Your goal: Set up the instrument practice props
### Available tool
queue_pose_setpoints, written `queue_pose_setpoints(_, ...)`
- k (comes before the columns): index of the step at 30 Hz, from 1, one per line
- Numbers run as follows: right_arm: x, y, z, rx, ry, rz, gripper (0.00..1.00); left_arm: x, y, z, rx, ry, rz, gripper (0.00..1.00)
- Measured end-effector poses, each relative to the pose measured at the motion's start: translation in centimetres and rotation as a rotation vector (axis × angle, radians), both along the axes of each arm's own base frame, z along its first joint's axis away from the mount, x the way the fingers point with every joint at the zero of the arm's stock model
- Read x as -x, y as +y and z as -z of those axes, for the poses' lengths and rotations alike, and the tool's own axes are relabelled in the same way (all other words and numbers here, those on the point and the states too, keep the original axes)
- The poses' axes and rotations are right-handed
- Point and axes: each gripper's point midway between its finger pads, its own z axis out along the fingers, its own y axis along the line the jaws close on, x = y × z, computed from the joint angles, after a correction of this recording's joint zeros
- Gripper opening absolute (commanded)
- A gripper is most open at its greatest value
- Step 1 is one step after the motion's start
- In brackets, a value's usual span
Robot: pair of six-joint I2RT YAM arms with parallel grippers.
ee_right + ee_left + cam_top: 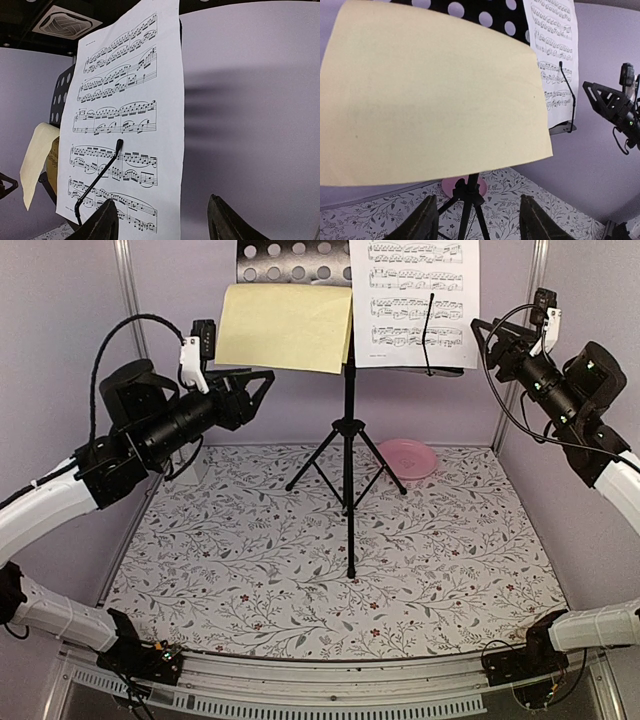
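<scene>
The black perforated music stand (292,260) rises on tripod legs (348,455) at the back centre. A yellowish page (285,328) sits on the stand's left half, its top curled forward and drooping. On the right half a white sheet-music page (415,302) stands upright, with a thin black wire holder (430,335) across its lower part. My left gripper (262,390) hovers open just below and left of the yellowish page (430,100), holding nothing (479,216). My right gripper (487,340) is open beside the white page's (130,115) right edge, empty (162,220).
A pink round plate (408,457) lies on the floral cloth (330,580) behind the stand's right leg. Lilac walls close in the back and both sides. The tripod legs spread across the cloth's middle and back.
</scene>
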Motion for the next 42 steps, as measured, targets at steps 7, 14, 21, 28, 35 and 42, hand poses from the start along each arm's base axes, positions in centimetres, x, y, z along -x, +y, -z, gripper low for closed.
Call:
queue_pose_setpoints(7,-0.1,0.0,0.3,0.001,0.007,-0.001,0.62,0.8,0.2,5.8,-0.056,0.054,0.017,0.53)
queue_pose_setpoints(14,-1.2,0.3,1.1,0.007,0.031,0.010,0.62,-0.5,-1.3,5.9,-0.063,0.016,0.013,0.53)
queue_pose_setpoints(21,-3.1,0.6,2.7,0.017,0.072,0.030,0.60,-1.8,-2.7,-0.7,-0.011,-0.127,-0.003,0.53)
queue_pose_setpoints(28,-3.2,0.6,2.6,0.013,0.065,0.031,0.59,-2.0,-3.3,-7.5,0.047,-0.264,-0.019,0.53)
queue_pose_setpoints(35,-3.1,0.7,2.4,0.011,0.056,0.027,0.59,-4.0,-4.9,-12.9,0.059,-0.361,-0.048,0.59)
queue_pose_setpoints(42,-3.1,0.7,2.4,0.012,0.054,0.022,0.59,-7.7,-7.0,-15.3,0.012,-0.410,-0.070,0.69)
